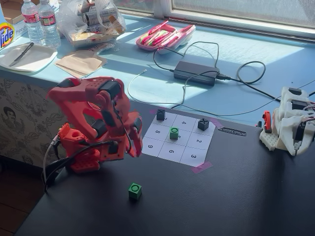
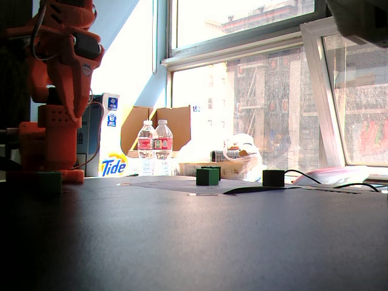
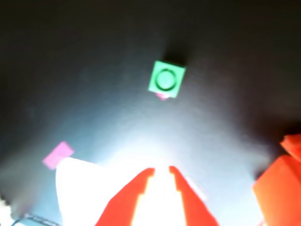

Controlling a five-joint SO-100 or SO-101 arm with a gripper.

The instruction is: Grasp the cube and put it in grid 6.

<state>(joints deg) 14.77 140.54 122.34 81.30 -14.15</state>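
One green cube (image 1: 135, 191) stands on the black table in front of the sheet; it also shows in the wrist view (image 3: 167, 79), ahead of the fingertips, and dimly in a fixed view (image 2: 48, 182). A second green cube (image 1: 174, 132) stands on the middle cell of the white 3x3 sheet, just behind grid 6 (image 1: 172, 151), which is bare. My red gripper (image 1: 136, 147) hangs folded at the sheet's left edge, above the paper. In the wrist view the gripper (image 3: 161, 170) has a narrow gap between its jaws and holds nothing.
Two dark cubes (image 1: 160, 114) (image 1: 203, 124) stand on the sheet's back cells. Pink tape (image 1: 202, 167) holds the sheet's corners. A white device (image 1: 290, 123) sits at the table's right edge. Behind are a power brick with cables (image 1: 196, 72) and bottles (image 1: 39, 22).
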